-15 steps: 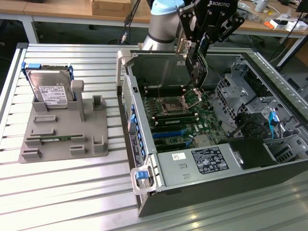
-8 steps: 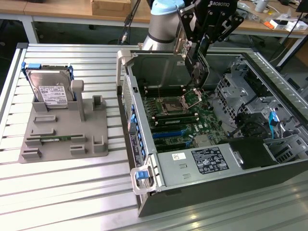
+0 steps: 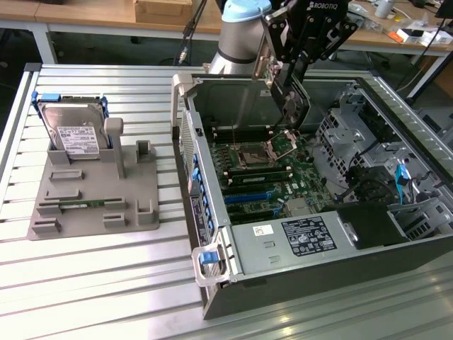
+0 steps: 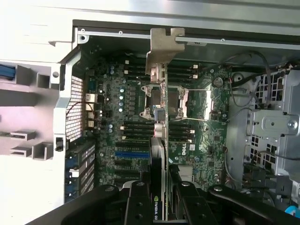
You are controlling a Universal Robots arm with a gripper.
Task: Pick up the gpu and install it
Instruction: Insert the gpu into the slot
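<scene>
The black two-finger gripper point(image 3: 297, 67) point(image 4: 161, 187) hangs over the open dark-grey computer case point(image 3: 297, 283), and it has the gpu point(image 3: 289, 95) point(image 4: 159, 159). This is the flat card with the green circuit board, the black shroud and the silver metal bracket. The fingers point(image 4: 139, 194) are pinched onto the card from either side.

From the wrist view the card is edge-on between the black pads. An NVIDIA label shows near the grip, and the bent silver bracket point(image 4: 161, 49) is at the far end. Below it lies the green motherboard point(image 3: 262, 177) point(image 4: 122, 117). The card runs across the square silver processor socket point(image 3: 256, 154) point(image 4: 180, 101), with the blue expansion slot point(image 4: 132, 153) just beside it.

In the exterior view the card is held tilted at the height of the case's upper rim, above the board and not seated in any slot.

Over on the exterior view's left, well apart from the case, a grey plastic holder point(image 3: 92, 191) sits on the ribbed aluminium table point(image 3: 106, 283). A silver hard drive with a white label point(image 3: 71, 131) stands upright in the holder, and a thin green memory stick point(image 3: 85, 204) lies low along its front.
</scene>
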